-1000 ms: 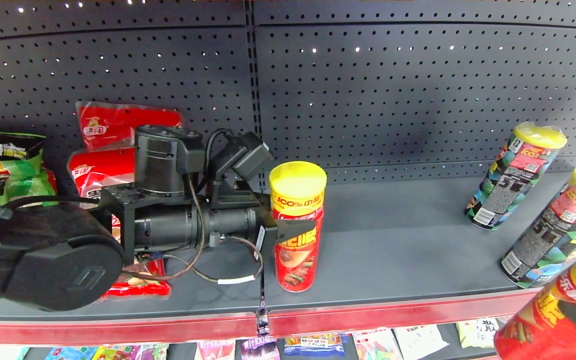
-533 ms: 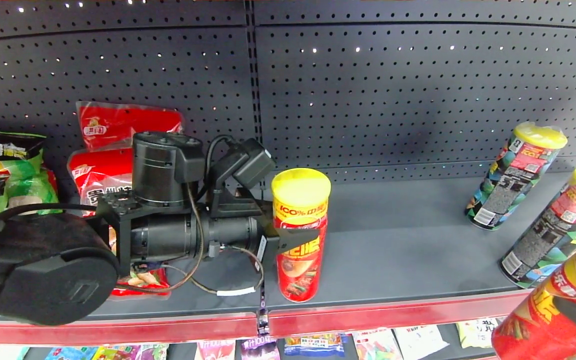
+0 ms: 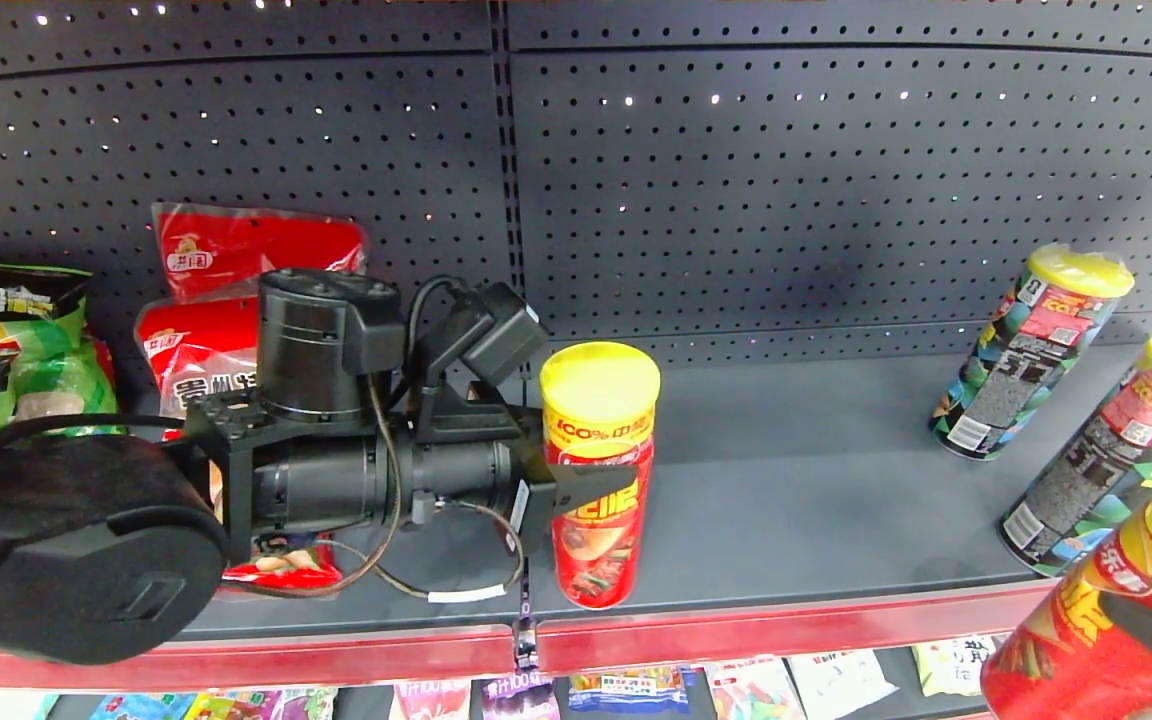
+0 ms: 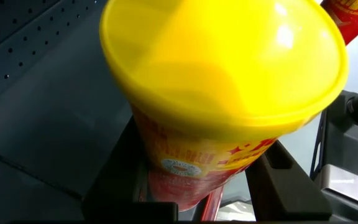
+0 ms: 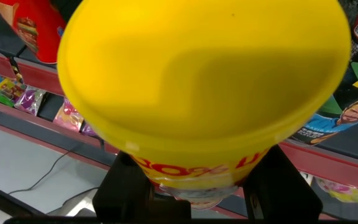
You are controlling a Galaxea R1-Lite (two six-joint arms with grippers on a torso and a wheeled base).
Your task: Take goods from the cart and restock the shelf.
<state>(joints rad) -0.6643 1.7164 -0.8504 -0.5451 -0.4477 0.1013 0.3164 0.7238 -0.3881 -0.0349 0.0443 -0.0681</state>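
Facing the robot is a grey shelf [image 3: 786, 500] with a red front strip [image 3: 786, 628] and a perforated back panel [image 3: 786, 200]. Red bags [image 3: 236, 245] and a green bag [image 3: 11, 340] stand at the left end; dark patterned cans [image 3: 1031, 350] lean at the right end. Packets [image 3: 626, 690] lie on the tier below. Left gripper [image 3: 584, 480]: jaws clamped on a red can [image 3: 598, 400] with a yellow lid, one finger on each side of the body below the lid. This can stands upright near the front strip, between the bags and the dark cans. Right gripper [image 5: 197, 193]: jaws clamped on a second red can [image 5: 204, 81], tilted, in front of the shelf at its right end
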